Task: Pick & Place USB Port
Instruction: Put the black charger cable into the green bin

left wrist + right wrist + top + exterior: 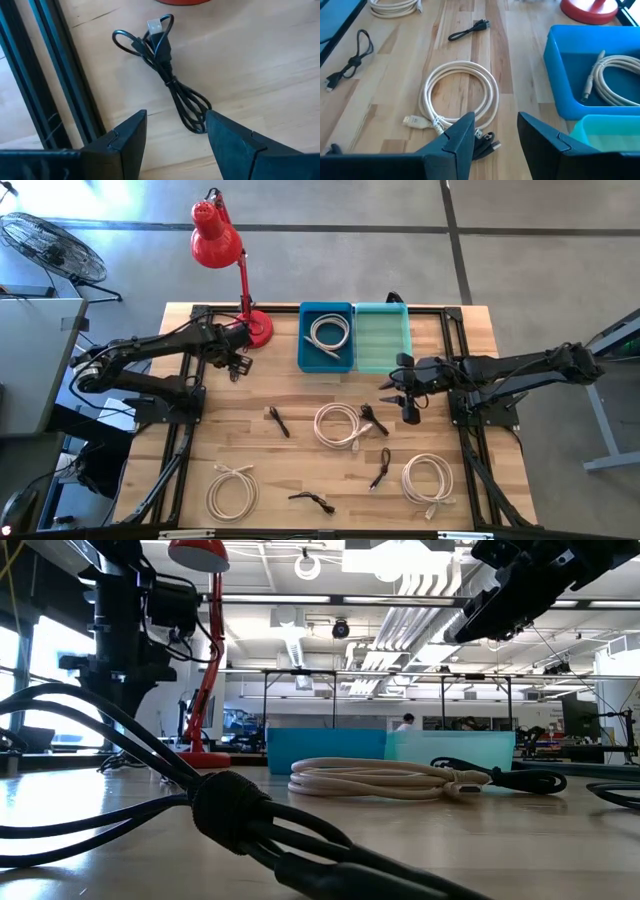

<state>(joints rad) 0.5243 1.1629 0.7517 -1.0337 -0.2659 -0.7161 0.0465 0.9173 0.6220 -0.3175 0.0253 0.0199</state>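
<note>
- Bins: two, one blue bin point(326, 360) holding one white coil point(329, 332); one teal bin point(381, 338)
- White cables on the table point(250, 455): three
- Black cables: four in high view; a fifth black cable point(165, 75) lies under the left gripper point(175, 135); jaws apart, empty
- Right gripper point(495, 131): parted, empty, above the black cable point(374, 419) beside the centre white coil point(338, 425)

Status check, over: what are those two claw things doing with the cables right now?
Both pincers open, empty. Left pincer over black cable by the lamp base. Right pincer above another black cable. Nothing blocking.

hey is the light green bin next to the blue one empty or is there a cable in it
Empty. From above, the light green bin shows only its bare ribbed floor, while the blue bin beside it holds one coiled white cable.
</note>
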